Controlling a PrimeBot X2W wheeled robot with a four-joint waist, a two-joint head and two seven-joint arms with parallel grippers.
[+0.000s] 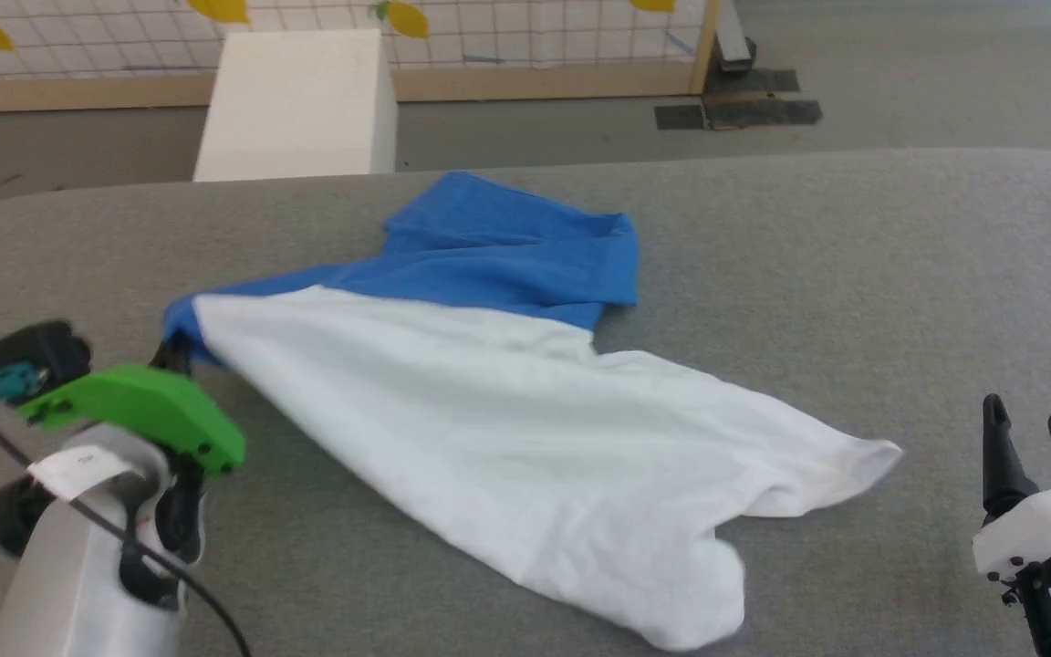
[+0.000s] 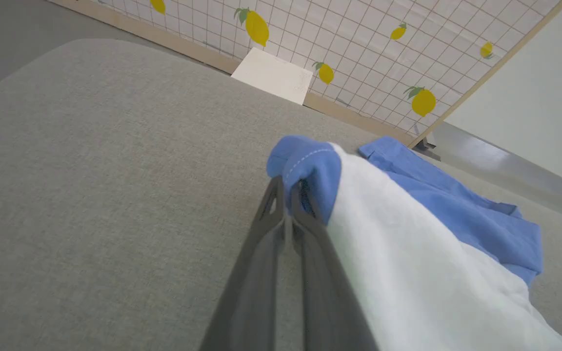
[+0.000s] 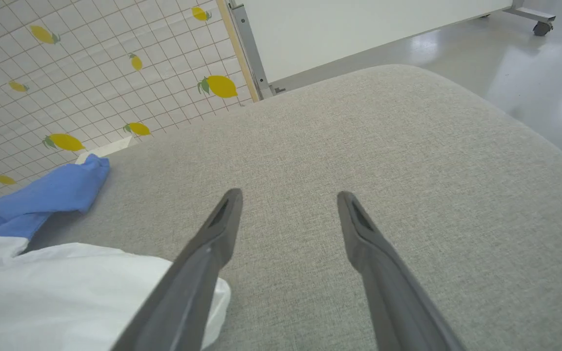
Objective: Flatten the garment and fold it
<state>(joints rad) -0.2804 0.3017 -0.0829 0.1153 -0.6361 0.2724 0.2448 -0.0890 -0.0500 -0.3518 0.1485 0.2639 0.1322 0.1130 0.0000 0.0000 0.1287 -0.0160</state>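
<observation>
Left gripper (image 1: 174, 354) is seen at 9 o'clock in the head view, fingers clamped on a blue edge of the garment (image 1: 489, 411). Right gripper (image 1: 1032, 433) is seen at 4 o'clock, fingers spread, nothing held, near the white hem. Garment is laid rumpled on the grey table (image 1: 854, 255), white body stretched toward 5 o'clock, blue sleeves bunched at 12 o'clock.

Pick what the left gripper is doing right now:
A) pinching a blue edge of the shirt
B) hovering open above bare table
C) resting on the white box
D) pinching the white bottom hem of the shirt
A: the left wrist view shows the left gripper closed on a blue fold at the edge of the shirt, while the right gripper is open above the table.
</observation>
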